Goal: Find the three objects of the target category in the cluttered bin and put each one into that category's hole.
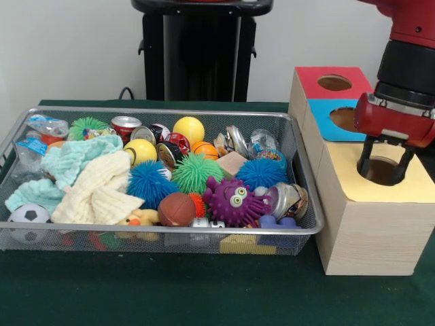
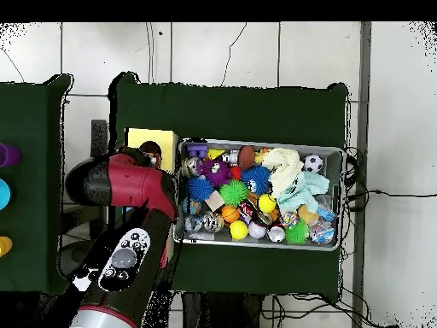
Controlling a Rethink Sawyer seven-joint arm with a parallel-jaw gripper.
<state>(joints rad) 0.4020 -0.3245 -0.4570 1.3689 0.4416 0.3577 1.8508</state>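
The wire-mesh bin (image 1: 156, 231) lies on the green table, full of clutter: blue (image 1: 148, 182) and green (image 1: 195, 171) spiky balls, a purple monster toy (image 1: 233, 201), yellow balls (image 1: 188, 129), cans (image 1: 126, 125), pale cloths (image 1: 95, 187), a soccer ball (image 1: 28, 214). To its right stands a wooden box (image 1: 367, 231) with red (image 1: 314, 76), blue (image 1: 325, 121) and yellow (image 1: 350, 170) tops, each with a round hole. My gripper (image 1: 385, 168) hangs open and empty with its fingertips in the yellow hole (image 1: 380, 171). In the overhead view the arm (image 2: 128, 184) covers most of the box, left of the bin (image 2: 256, 143).
The black pedestal (image 1: 200, 47) stands behind the bin. The green cloth (image 1: 204, 292) runs along the table's front. In the overhead view a second green table (image 2: 34, 171) at the left edge carries small coloured things (image 2: 7, 193).
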